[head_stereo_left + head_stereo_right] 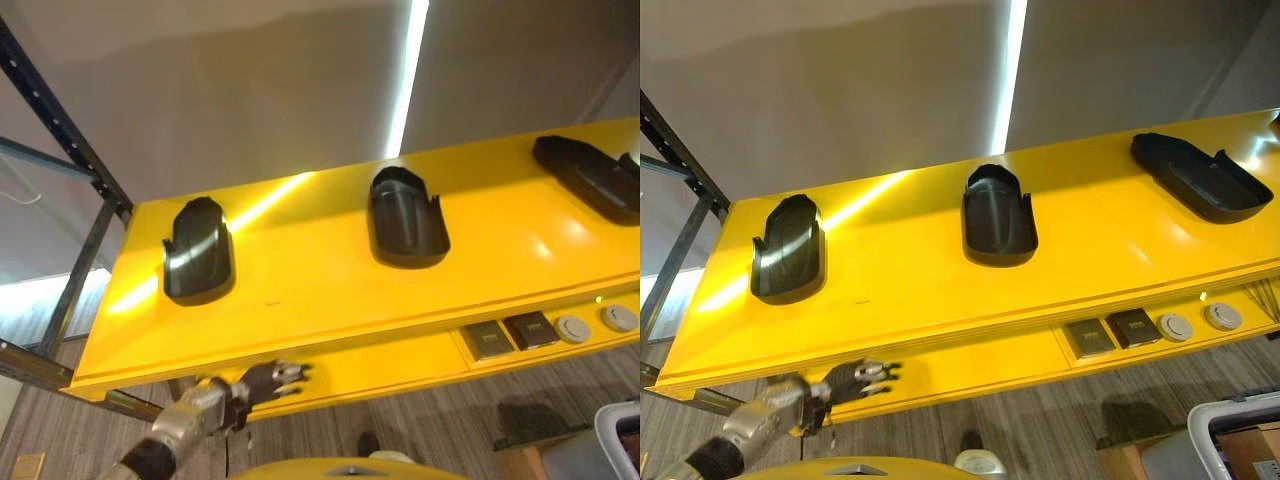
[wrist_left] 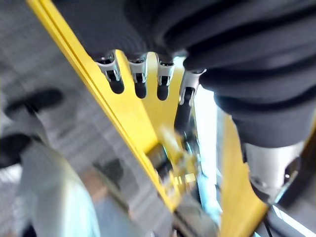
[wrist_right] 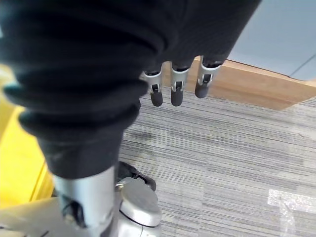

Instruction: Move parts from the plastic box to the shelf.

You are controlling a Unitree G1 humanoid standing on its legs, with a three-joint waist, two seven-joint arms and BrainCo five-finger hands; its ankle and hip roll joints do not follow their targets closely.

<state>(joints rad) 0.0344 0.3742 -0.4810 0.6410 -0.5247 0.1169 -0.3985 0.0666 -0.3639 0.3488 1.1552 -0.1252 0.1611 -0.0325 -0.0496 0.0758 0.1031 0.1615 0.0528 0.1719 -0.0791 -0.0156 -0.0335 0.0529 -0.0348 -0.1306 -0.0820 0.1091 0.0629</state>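
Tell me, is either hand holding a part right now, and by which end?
Nothing is held. The left hand hangs below the yellow shelf's front edge, fingers relaxed and empty. The right hand points at the floor, fingers straight, empty too.

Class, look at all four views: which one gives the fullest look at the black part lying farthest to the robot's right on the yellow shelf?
The right eye view: the rightmost black part shows whole on the yellow shelf. The left eye view cuts it off at the edge. I can't make it out in either wrist view.

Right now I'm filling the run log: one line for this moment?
shelf: three black parts | left hand: open, empty, below edge | right hand: open, empty
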